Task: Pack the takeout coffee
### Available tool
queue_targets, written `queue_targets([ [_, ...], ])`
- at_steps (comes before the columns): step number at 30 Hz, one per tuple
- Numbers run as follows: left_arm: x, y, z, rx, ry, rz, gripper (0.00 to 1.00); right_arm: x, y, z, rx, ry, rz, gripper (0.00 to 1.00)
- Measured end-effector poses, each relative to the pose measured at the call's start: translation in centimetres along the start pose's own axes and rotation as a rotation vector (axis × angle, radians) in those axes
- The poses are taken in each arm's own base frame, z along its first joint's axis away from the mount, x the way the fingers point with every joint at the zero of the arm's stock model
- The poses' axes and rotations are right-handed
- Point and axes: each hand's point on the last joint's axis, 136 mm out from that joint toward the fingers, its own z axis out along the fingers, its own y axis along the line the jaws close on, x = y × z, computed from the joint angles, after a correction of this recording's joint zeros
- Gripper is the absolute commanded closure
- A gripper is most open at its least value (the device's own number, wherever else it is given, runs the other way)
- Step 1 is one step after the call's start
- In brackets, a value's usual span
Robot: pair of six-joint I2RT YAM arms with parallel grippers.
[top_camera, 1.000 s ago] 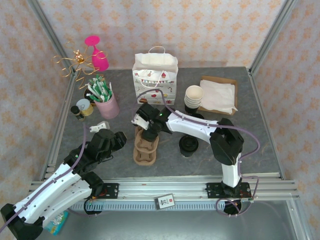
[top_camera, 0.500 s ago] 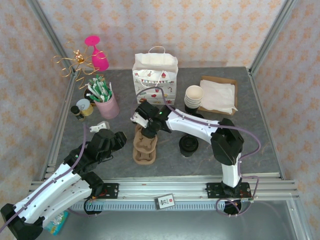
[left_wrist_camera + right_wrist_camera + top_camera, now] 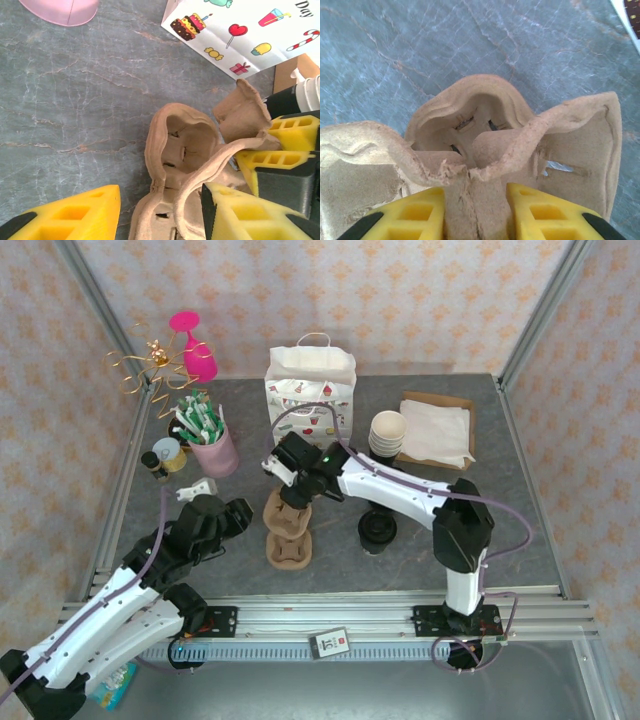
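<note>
The right end effector (image 3: 297, 483), clamped on the centre ridge of the top cup carrier (image 3: 282, 510), has peeled it up and back off the carrier beneath (image 3: 290, 550), and a gap is opening between them. The left end effector (image 3: 160, 205) hovers partly open and empty. The takeout coffee (image 3: 378, 530) stands lidded on the surface (image 3: 520, 530), just right of the carriers. A tray looks nearly free to receive it.

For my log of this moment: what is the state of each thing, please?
Right pincer: shut on carrier.
Carrier: gripped, tilted.
Left pincer: open, empty.
Coffee: lidded, upright, on the table.
Bag: upright, open on top.
</note>
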Motion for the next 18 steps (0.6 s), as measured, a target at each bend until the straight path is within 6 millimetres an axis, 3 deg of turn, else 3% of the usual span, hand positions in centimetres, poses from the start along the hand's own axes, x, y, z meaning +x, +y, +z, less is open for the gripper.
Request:
queue_targets([
  [9,-0.3,-1.4,-0.2,0.022,0.023,0.010,0.52,-0.5,-3.2,-5.9,0.042,-0.090,0.204,0.72],
  [13,0.7,-2.0,0.7,0.030,0.083,0.016,0.55,-0.2,-4.8,-8.2,0.070,-0.126,0.300,0.72],
  [18,2.5,-4.2,1.9,0.085,0.157,0.048,0.55,1.0,-7.0,-11.2,0.107,-0.167,0.422,0.71],
])
